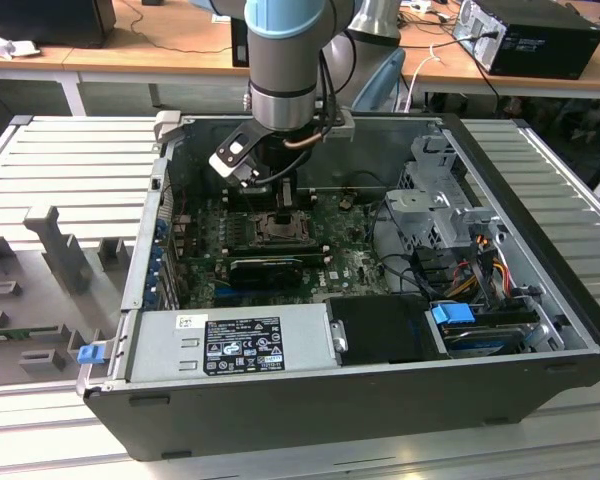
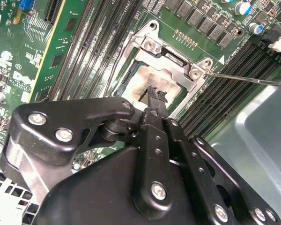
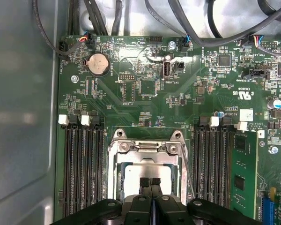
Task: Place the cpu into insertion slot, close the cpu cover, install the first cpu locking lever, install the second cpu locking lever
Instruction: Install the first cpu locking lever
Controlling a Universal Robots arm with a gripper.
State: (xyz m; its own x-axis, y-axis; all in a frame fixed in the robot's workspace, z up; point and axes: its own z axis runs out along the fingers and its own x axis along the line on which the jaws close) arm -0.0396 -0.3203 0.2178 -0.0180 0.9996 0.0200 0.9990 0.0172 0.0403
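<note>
My gripper (image 3: 150, 181) is shut with nothing between its fingertips, which hover just over the middle of the socket. In both wrist views the cpu (image 3: 130, 174) shows as a pale silvery face lying in the insertion slot (image 1: 280, 232) on the green motherboard (image 3: 131, 98). The cpu cover (image 3: 145, 151), a silvery frame plate, lies down flat around the chip (image 2: 147, 75), and its window leaves the chip's face bare. A thin wire locking lever (image 2: 248, 79) sticks out from one corner of the cover (image 2: 178, 70) and runs along the socket's side (image 3: 188, 166).
Long black memory slots (image 3: 79, 159) flank the socket on both sides, with a green module (image 3: 243, 173) beside them. A coin battery (image 3: 98, 63) and cables (image 3: 178, 18) lie beyond. The power supply (image 1: 235, 345), drive cage (image 1: 435, 200) and case walls (image 1: 540, 230) hem in the board.
</note>
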